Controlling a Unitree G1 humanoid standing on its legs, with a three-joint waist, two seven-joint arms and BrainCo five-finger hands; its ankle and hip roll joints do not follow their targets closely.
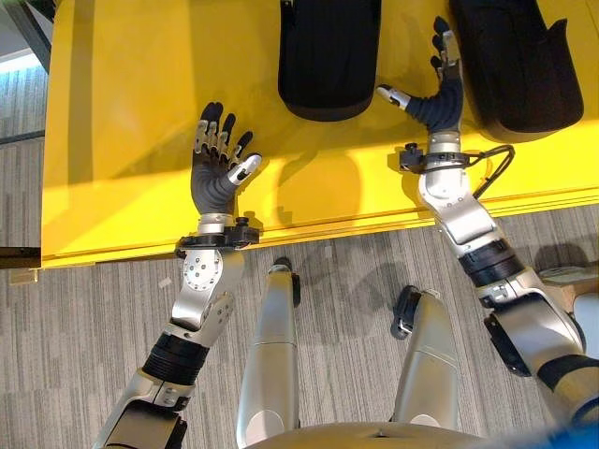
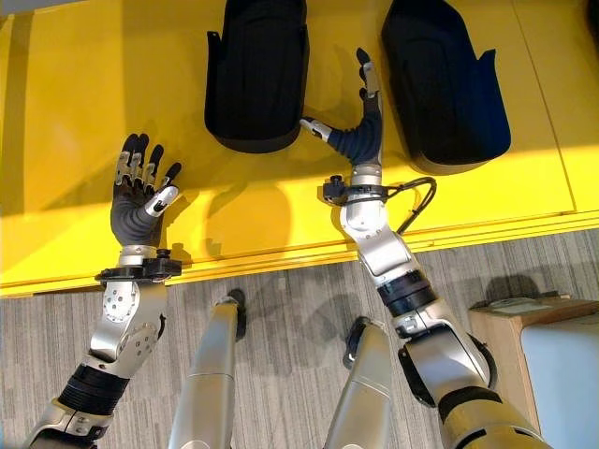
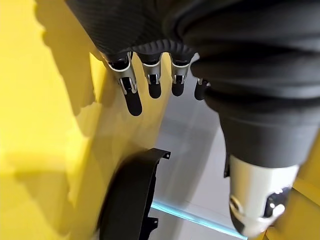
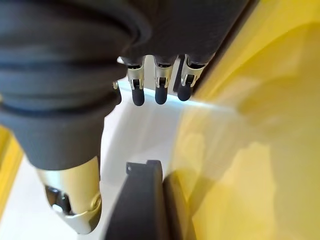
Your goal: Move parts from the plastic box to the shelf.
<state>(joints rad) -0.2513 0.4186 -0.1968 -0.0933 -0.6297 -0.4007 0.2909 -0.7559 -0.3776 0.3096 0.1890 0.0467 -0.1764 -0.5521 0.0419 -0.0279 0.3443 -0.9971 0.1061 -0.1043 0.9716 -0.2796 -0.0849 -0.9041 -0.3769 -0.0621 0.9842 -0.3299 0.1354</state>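
**Two black parts on a yellow worktop, both hands released above it**

Two black moulded parts lie side by side on the far half of the yellow worktop (image 1: 131,112). The left black part (image 1: 329,56) is a long, rounded shell with a finely ribbed, matte surface and a small tab on its left edge. The right black part (image 1: 526,65) has the same shape and texture, with a pointed tab near its right edge. They lie well apart, with bare yellow between them.

The left hand (image 1: 217,168) hovers over the worktop's near left area, fingers straight and spread, holding nothing. The right hand (image 1: 442,98) is raised in the gap between the two parts, its fingers extended and its thumb reaching toward the left part's lower right corner; whether the thumb touches it cannot be told.

The worktop is glossy, with a raised lip along its near edge. Below it lies grey striped carpet (image 1: 94,318). A light wooden box corner (image 2: 524,313) shows at the right.

The far ends of both parts are cut off.
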